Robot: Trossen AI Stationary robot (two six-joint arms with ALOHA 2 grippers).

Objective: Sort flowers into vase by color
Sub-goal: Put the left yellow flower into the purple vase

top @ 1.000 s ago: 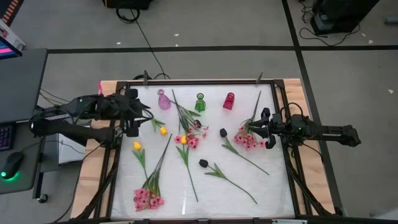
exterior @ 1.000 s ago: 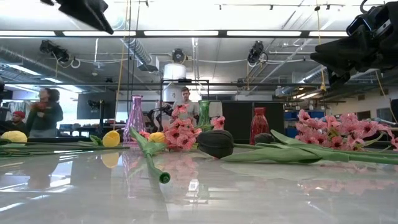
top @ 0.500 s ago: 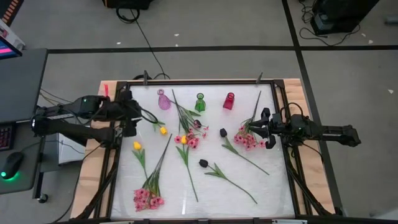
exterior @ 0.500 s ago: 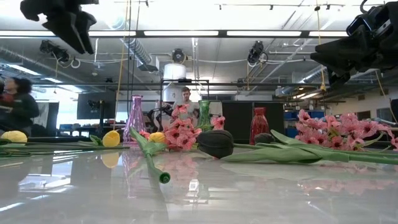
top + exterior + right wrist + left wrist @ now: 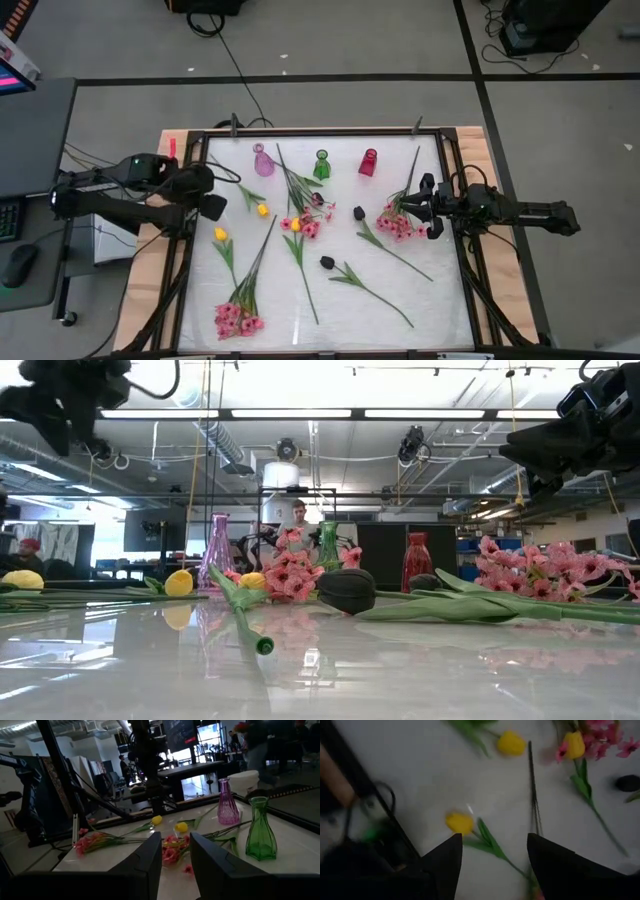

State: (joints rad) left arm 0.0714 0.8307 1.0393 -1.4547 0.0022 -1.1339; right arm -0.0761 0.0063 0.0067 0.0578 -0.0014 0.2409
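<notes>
white table [image 5: 420, 300] strewn with flowers: yellow tulips [image 5: 220, 234] at its left, pink sprays [image 5: 236, 318] near the front and centre, dark tulips [image 5: 327, 262] mid-table. purple vase [image 5: 263, 161], green vase [image 5: 321, 165] and red vase [image 5: 368, 162] stand empty along the far edge. left gripper [image 5: 212, 207] hangs above the left edge, jaws spread, holding nothing. right gripper [image 5: 427, 204], jaws apart, appears to hover over a pink spray [image 5: 398, 222] at the right.

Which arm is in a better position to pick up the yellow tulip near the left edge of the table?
Probably the left. The left gripper, open and empty, hovers high over the table near that yellow tulip, while the right gripper waits at the opposite edge beside a pink spray.
</notes>
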